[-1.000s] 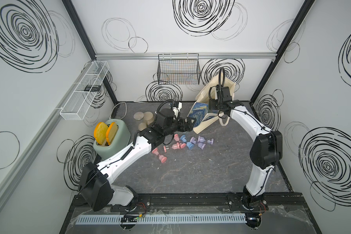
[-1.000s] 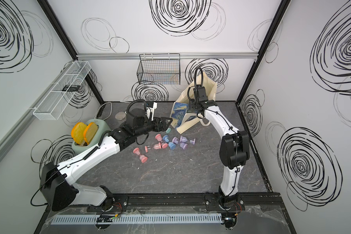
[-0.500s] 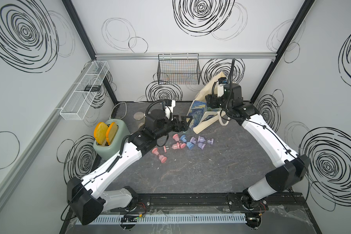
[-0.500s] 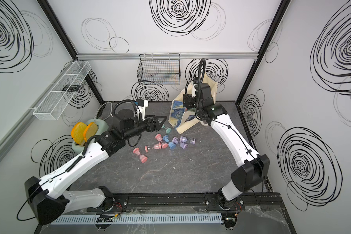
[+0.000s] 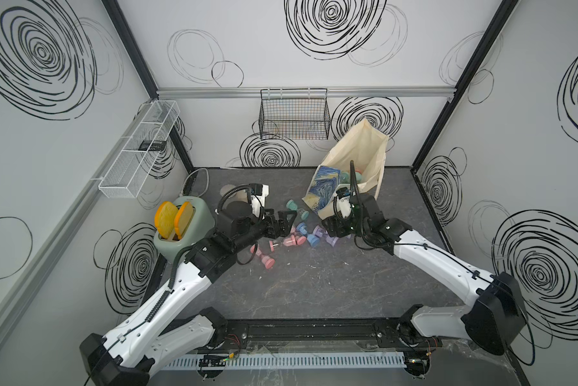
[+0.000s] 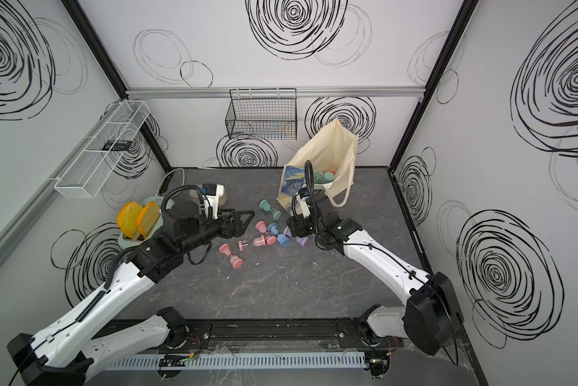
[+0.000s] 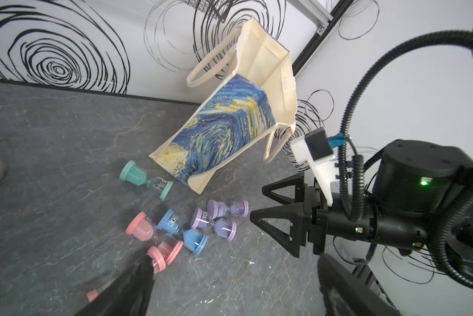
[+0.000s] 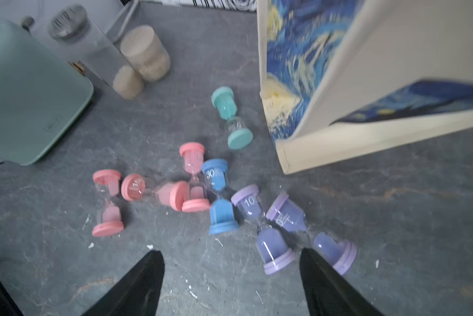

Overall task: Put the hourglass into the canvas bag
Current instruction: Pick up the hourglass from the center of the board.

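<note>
Hourglasses [image 8: 221, 214] everywhere: pink, blue and purple ones lie on their sides in a cluster on the tabletop [image 5: 314, 284]. A teal hourglass [image 8: 225, 106] sits just beside the bottom corner of the canvas bag [image 5: 357, 157]. That bag is propped up tilted at the back with its mouth open, and some teal shapes [image 5: 357, 175] show inside.

Down low over the purple pair is the right gripper [image 8: 230, 251], jaws apart with nothing in them. One fingertip is just beside the purple hourglass [image 8: 273, 246] marked 10. Over by the pink ones, the left gripper [image 7: 235, 258] is spread wide and empty too.

Looks to me like the pick is up next. The two purple ones are pressed together, so I'd turn the jaws across one body, not along it. I'd also come straight down so a finger doesn't shove the neighbour. They're round and probably roll, so centre it before squeezing.
</note>
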`<action>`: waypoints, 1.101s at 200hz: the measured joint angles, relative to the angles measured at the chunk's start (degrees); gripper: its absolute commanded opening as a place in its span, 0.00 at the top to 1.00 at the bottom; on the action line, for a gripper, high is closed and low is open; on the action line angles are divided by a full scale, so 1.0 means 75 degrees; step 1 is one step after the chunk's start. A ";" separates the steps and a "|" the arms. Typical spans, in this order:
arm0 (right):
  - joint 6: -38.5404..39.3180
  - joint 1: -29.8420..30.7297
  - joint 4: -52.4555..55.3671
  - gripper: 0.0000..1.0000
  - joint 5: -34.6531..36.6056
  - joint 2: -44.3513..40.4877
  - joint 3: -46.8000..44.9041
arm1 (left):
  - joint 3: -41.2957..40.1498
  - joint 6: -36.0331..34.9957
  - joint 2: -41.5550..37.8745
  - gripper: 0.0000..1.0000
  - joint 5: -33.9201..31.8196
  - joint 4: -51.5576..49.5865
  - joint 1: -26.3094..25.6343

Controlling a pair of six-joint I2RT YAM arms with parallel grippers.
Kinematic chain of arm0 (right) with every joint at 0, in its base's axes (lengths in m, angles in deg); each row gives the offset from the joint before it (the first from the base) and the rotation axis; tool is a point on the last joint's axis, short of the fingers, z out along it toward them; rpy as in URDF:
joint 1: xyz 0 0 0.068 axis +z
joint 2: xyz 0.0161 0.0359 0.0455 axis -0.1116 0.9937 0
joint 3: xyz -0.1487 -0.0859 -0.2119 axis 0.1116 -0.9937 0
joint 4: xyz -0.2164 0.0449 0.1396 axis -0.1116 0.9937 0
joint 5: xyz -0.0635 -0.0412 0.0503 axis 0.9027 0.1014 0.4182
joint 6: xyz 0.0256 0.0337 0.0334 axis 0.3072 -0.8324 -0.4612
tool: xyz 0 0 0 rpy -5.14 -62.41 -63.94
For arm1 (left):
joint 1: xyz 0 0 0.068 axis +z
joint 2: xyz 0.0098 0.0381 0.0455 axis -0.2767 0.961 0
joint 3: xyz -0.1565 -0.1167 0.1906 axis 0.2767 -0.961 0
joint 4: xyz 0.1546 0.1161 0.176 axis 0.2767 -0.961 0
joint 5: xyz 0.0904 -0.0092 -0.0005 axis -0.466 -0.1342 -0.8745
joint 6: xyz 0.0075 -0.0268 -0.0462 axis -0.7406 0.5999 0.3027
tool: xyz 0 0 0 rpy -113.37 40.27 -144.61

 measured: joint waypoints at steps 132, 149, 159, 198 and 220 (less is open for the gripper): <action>0.0029 0.0026 -0.0997 0.18 0.0294 0.2250 -0.0420 | -0.0921 0.0015 0.0189 0.04 0.0239 0.0102 0.0020; 0.0020 0.0082 -0.1105 0.18 0.0312 0.2288 -0.0519 | -0.0927 0.0015 0.0189 0.04 0.0236 0.0122 0.0020; 0.0017 0.0131 -0.1142 0.19 0.0321 0.2288 -0.0586 | -0.0950 0.0015 0.0189 0.04 0.0236 0.0163 0.0020; 0.0006 0.0411 -0.1259 0.27 0.0283 0.2294 -0.0901 | -0.0962 0.0012 0.0254 0.04 0.0245 0.0221 0.0032; 0.0000 0.0557 -0.1259 0.31 0.0286 0.2343 -0.1026 | -0.0962 0.0015 0.0294 0.04 0.0259 0.0224 0.0035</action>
